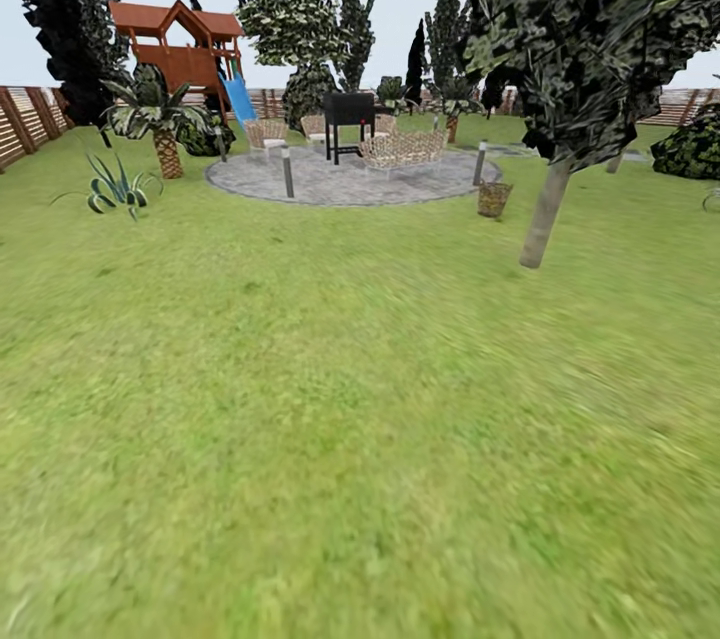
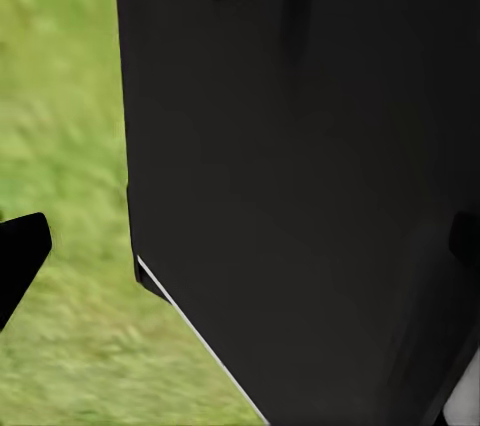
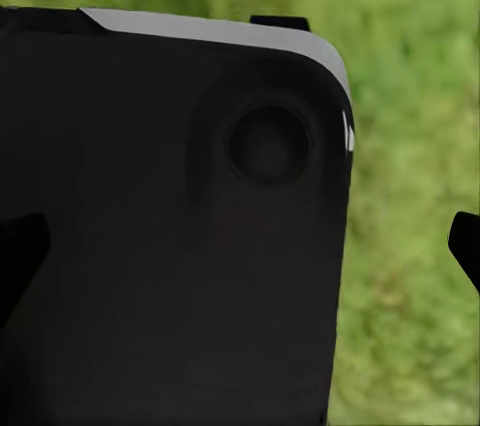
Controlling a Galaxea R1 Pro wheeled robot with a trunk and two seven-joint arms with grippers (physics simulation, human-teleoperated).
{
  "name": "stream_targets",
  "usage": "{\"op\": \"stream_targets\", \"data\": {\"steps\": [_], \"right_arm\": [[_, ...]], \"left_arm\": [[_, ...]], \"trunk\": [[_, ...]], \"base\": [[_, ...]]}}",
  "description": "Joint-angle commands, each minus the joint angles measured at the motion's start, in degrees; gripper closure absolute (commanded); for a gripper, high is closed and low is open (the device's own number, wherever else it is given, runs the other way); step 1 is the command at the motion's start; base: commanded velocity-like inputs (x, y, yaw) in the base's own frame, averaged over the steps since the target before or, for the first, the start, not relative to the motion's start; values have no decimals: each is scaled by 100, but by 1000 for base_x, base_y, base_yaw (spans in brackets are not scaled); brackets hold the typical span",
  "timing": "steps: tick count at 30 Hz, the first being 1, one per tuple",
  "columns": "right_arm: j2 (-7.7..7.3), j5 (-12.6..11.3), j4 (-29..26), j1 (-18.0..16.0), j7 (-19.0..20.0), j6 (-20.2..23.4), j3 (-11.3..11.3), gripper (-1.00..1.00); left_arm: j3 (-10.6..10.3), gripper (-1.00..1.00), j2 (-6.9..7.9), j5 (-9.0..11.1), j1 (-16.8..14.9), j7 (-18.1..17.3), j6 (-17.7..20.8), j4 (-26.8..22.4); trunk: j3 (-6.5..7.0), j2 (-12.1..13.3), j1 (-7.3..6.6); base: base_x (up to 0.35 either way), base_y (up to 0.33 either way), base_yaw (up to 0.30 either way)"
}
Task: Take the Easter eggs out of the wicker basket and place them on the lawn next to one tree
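my left gripper (image 2: 240, 256) looks along its fingers at a broad black panel of my own body (image 2: 300, 176), with one dark fingertip (image 2: 20, 251) at the frame's edge and another at the opposite edge; the two tips sit far apart, so it is spread wide with nothing between them. my right gripper (image 3: 240, 246) is the same: one dark tip (image 3: 18, 256) on one side, one on the other, spread apart and empty, facing a black rounded housing with a pale edge (image 3: 200, 246). blurred green grass shows past both panels.

from my head camera, the lawn (image 1: 330, 419) stretches wide and bare in front of me. the wicker basket (image 1: 493, 198) stands far off on the grass, just beside the edge of the round grey paved patio (image 1: 340, 181) and near a short post. it is too small and distant for me to tell whether any eggs sit in it. to the basket's right, a little nearer to me, the tree (image 1: 545, 215) rises on a pale, leaning trunk with dark mottled foliage overhead. on the patio are wicker chairs and a black grill (image 1: 349, 119). further left stand a small palm (image 1: 165, 144), a spiky plant (image 1: 118, 187) and a red wooden playhouse with a blue slide (image 1: 180, 49). a slatted brown fence (image 1: 25, 119) runs along the back.
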Motion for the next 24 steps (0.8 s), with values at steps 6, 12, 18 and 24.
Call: {"op": "stream_targets", "data": {"steps": [6,12,18,24], "right_arm": [[-2,9,6,-4,2,-15,12,-100],[2,19,6,-4,2,-20,14,-100],[0,26,8,-4,4,-22,14,-100],[2,27,11,-4,4,-23,14,-100]], "left_arm": [[23,-100,0,7,4,0,-9,-9],[23,-100,-2,7,4,0,-7,-9],[23,-100,-2,7,4,0,-6,-9],[23,-100,-2,7,4,0,-9,-9]], "trunk": [[-10,-2,3],[-10,-2,3],[-10,-2,3],[-10,-2,3]], "base": [[314,121,-4],[314,121,-9],[314,121,-202],[314,121,-276]]}}
